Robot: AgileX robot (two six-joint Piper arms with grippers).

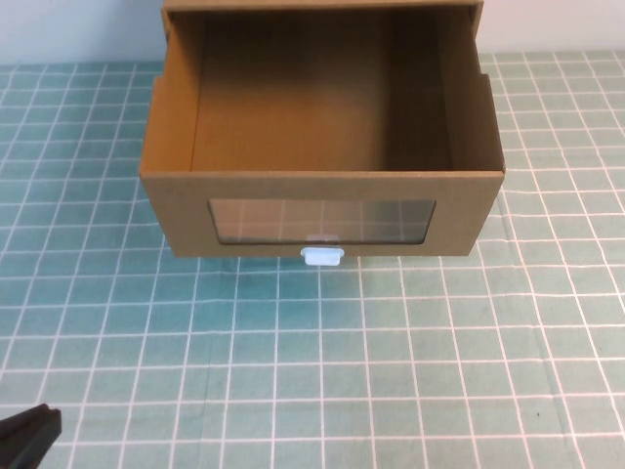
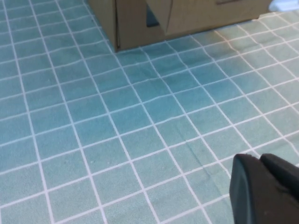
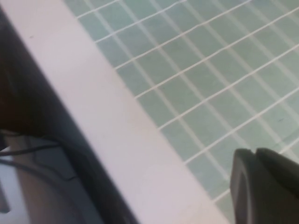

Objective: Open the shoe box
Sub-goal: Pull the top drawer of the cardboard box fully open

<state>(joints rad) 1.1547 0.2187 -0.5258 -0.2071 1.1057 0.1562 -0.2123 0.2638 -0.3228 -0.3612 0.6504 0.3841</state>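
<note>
We see the shoe box [image 1: 322, 127] at the far middle of the green gridded mat [image 1: 322, 371]. It already stands open: its brown drawer [image 1: 171, 137] is slid out of the sleeve toward the robot, and we can look down onto the drawer's bare cardboard floor. The drawer's front panel carries a clear window [image 1: 322, 222]. A small white pull tab [image 1: 322, 256] juts from the lower edge just beneath the window.

The left gripper [image 1: 29, 425] sits well apart from the box, off its near left corner and low over the mat. In its own wrist view its fingers [image 2: 247, 186] lie together, holding nothing.

The right gripper [image 3: 256, 154] is closed on nothing above the mat beside a pale table edge [image 3: 93, 107]. We cannot place it against the box.
</note>
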